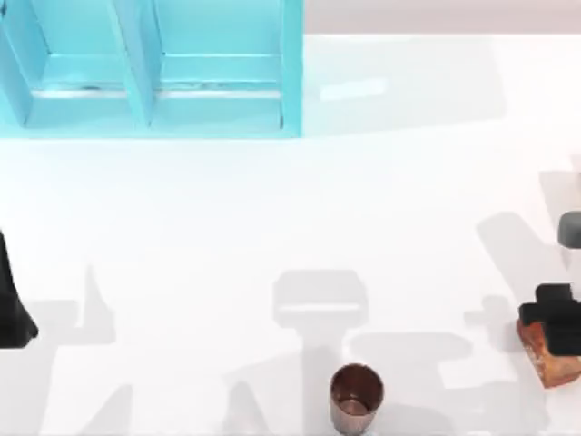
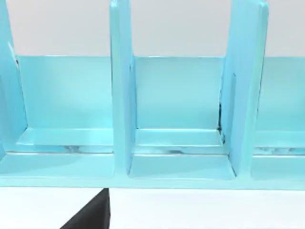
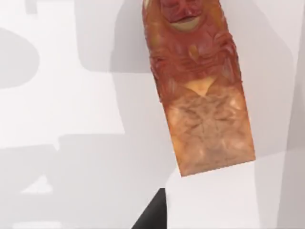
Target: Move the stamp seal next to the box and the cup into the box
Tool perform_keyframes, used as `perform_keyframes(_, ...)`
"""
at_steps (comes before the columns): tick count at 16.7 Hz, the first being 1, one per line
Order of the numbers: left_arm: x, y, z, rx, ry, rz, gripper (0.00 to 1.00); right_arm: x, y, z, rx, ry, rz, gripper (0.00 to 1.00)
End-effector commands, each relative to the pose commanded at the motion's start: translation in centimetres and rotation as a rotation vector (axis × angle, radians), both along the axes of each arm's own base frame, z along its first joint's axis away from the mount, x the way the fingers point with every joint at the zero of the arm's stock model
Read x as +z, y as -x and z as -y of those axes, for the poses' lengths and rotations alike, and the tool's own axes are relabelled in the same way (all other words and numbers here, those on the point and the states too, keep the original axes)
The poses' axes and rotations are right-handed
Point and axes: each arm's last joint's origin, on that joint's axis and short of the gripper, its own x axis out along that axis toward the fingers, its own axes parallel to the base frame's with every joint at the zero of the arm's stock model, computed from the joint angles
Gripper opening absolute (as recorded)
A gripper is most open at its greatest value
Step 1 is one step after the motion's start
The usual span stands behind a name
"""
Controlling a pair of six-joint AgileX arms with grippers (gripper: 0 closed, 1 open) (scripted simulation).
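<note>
The right pincer [image 1: 556, 320] hovers over the stamp seal [image 1: 550, 358]; its spread cannot be told. It should centre before pinching.

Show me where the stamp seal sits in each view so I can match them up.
Top view: stamp seal at the right edge, near the front, partly under the right tool.
Left wrist view: not in it; the blue box is there.
Right wrist view: upper centre, lying on the white table.
Shared landmark: the table.

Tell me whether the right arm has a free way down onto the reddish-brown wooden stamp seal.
Probably yes: the right gripper hangs directly over the reddish-brown wooden stamp seal at the table's right edge, with bare white table around it and the copper-brown ribbed cup well away.
</note>
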Motion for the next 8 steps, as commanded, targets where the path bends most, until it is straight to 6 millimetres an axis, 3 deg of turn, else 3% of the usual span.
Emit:
perform_keyframes(2,0.0,0.0,0.0,0.0,0.0,0.0,1.0,0.0,0.0,0.0,0.0,0.0,0.0,1.0)
perform_keyframes(8,0.0,0.0,0.0,0.0,0.0,0.0,1.0,0.0,0.0,0.0,0.0,0.0,0.0,1.0)
